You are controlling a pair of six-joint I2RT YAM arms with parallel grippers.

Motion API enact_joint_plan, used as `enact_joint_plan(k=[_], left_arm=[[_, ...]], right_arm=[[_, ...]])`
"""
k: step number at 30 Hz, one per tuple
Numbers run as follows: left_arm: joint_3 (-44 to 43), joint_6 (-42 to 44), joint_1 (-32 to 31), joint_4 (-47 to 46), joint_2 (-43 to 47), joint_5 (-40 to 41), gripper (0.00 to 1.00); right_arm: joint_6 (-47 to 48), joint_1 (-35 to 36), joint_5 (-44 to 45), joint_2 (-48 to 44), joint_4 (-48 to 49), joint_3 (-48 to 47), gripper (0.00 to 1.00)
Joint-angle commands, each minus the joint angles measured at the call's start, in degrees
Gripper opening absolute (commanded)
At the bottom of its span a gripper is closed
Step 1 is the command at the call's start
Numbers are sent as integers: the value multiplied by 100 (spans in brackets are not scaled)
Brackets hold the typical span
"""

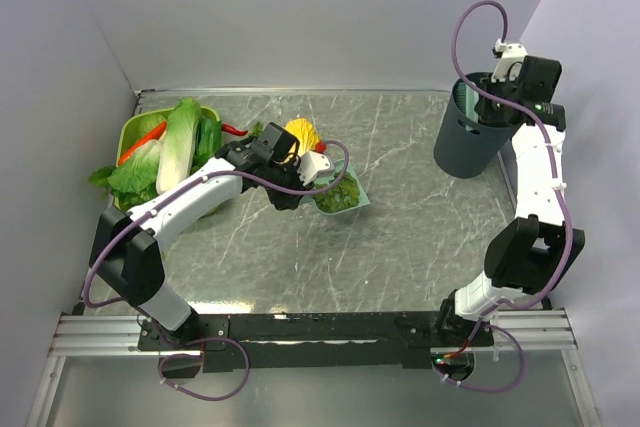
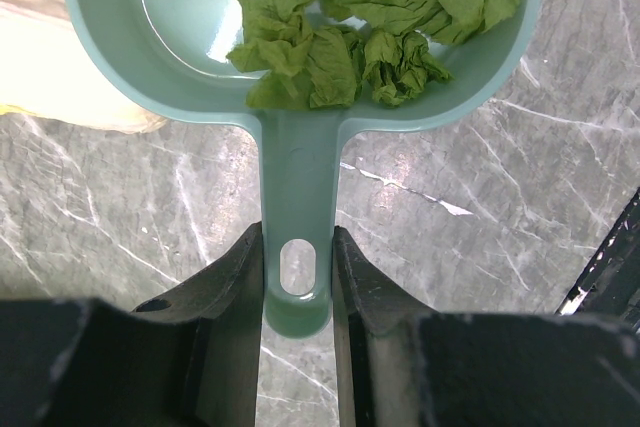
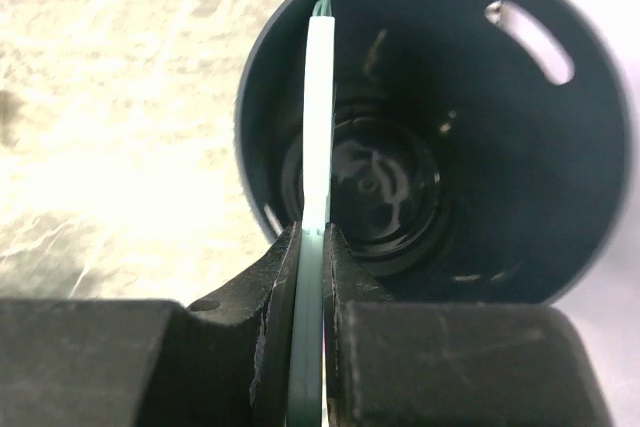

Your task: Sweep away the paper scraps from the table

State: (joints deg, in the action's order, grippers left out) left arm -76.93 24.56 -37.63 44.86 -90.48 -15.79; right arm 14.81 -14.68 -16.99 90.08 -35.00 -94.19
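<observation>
Left wrist view: left end effector [image 2: 297, 252] clamps the handle of a teal dustpan [image 2: 180, 47] held over the bench [image 2: 480, 187], with the paper scraps [image 2: 360, 27] heaped in its pan. Right end effector [image 3: 312, 237] is pinched narrow on a thin pale-green strip [image 3: 318, 97], seen edge-on, above a dark round bin [image 3: 520, 207].

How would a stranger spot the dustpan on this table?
Start at the grey marbled table and look near its middle, right of the green vegetable basket. The dustpan is the pale teal scoop, the only thing holding crumpled green paper scraps.
</observation>
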Motion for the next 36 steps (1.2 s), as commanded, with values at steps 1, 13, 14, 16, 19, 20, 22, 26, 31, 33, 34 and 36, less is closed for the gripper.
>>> enact_joint_plan(k=[1, 13, 14, 16, 19, 20, 22, 26, 31, 33, 34, 36], left_arm=[[-16, 102, 10, -100, 320, -117, 1], [-94, 102, 10, -127, 259, -196, 1], [-103, 102, 10, -118, 250, -196, 1], [-112, 102, 10, -135, 250, -196, 1], [-103, 128, 10, -127, 250, -196, 1], [-95, 128, 10, -127, 259, -196, 1], [-77, 146, 10, -127, 276, -187, 1], [-68, 163, 10, -135, 285, -205, 1], [-173, 155, 10, -127, 206, -240, 1], [-261, 155, 10, -109, 171, -275, 1], [-296, 163, 10, -109, 162, -275, 1], [-401, 163, 10, -65, 127, -267, 1]], right_arm=[[-13, -44, -383, 106, -366, -319, 0], [-330, -53, -945, -8, -867, -521, 0], [-338, -53, -1007, 0, -972, -547, 0], [-408, -44, -1200, 18, -1078, -626, 0], [-531, -44, -1324, 1, -1184, -644, 0], [-558, -44, -1324, -26, -1202, -644, 0], [-628, -44, -1368, -87, -1263, -635, 0], [-655, -44, -1526, -201, -1386, -627, 0], [-462, -53, -1044, -404, -1246, -538, 0], [-357, -44, -877, -526, -1158, -574, 0], [-330, -44, -841, -579, -1132, -635, 0], [-286, -44, -675, -772, -1053, -705, 0]])
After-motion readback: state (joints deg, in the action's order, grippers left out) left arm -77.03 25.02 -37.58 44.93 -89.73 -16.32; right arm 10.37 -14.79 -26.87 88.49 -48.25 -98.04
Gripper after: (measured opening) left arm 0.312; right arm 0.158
